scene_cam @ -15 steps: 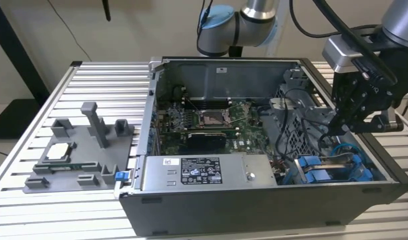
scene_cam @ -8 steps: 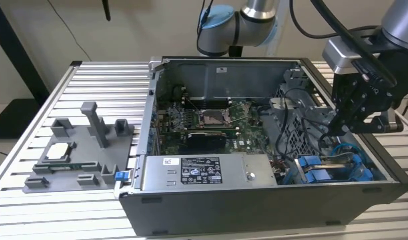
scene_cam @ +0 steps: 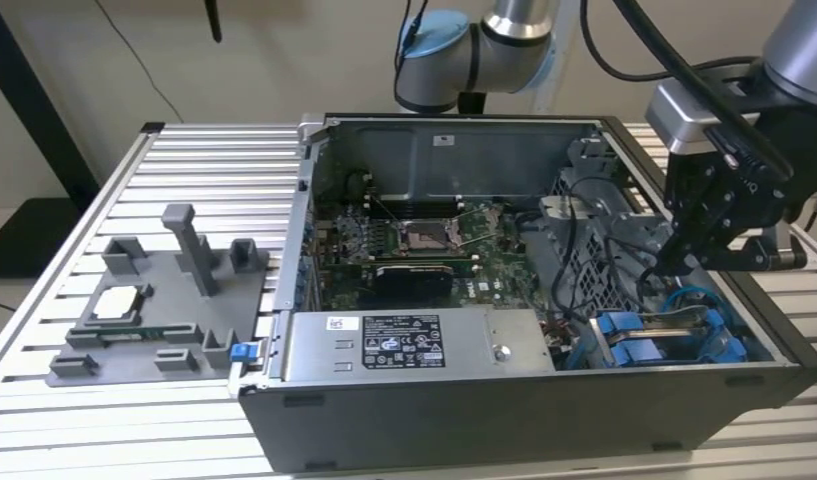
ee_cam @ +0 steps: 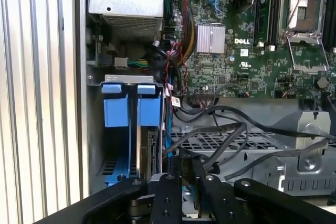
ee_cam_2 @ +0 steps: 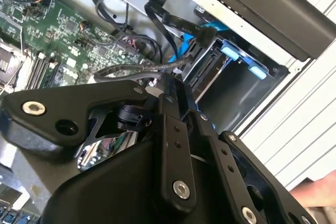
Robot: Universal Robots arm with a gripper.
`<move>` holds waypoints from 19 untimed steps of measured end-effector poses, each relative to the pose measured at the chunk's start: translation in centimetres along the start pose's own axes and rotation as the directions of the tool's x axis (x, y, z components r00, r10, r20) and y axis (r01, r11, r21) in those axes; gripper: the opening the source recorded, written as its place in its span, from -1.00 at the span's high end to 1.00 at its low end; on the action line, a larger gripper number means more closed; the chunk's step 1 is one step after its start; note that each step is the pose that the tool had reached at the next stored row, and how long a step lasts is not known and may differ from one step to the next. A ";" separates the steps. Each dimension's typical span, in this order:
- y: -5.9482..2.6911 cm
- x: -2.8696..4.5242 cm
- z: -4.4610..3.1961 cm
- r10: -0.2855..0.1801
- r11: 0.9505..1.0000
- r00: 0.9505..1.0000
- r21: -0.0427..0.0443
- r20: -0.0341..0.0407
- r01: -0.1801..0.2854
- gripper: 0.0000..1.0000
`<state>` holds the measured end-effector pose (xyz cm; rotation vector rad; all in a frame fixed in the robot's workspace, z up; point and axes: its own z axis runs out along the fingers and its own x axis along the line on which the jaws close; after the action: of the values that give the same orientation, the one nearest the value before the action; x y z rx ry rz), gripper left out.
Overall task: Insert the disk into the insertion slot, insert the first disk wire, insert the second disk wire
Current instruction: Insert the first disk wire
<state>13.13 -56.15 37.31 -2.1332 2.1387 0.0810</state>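
The disk [scene_cam: 628, 345] sits in the insertion slot [ee_cam: 128, 78] at the near corner of the case [scene_cam: 488, 425] on the exterior view's right, and the gripper [scene_cam: 666, 268] just above, whose grip we cannot tell, could snag the loose black wires [ee_cam: 226, 128] beside it.

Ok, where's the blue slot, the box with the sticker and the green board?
Slot [ee_cam: 118, 111], first wrist view, on its blue plastic.
Box [scene_cam: 411, 345], exterior view, on its sticker.
Board [ee_cam: 247, 77], first wrist view, on a green patch.
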 end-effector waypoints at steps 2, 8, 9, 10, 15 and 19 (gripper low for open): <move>-0.05 0.02 0.08 0.000 1.000 1.000 0.000 0.000 0.000 1.00; -0.14 0.07 0.26 0.000 1.000 1.000 0.000 0.000 0.000 1.00; -0.15 0.07 0.29 0.000 1.000 1.000 0.000 0.000 0.000 1.00; -0.15 0.07 0.30 0.000 1.000 1.000 0.000 0.000 0.000 1.00; -0.15 0.07 0.30 0.000 1.000 1.000 0.000 0.000 0.000 1.00; -0.16 0.07 0.31 0.000 1.000 1.000 0.000 0.000 0.000 1.00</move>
<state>13.30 -56.18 37.00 -2.1331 2.1389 0.0810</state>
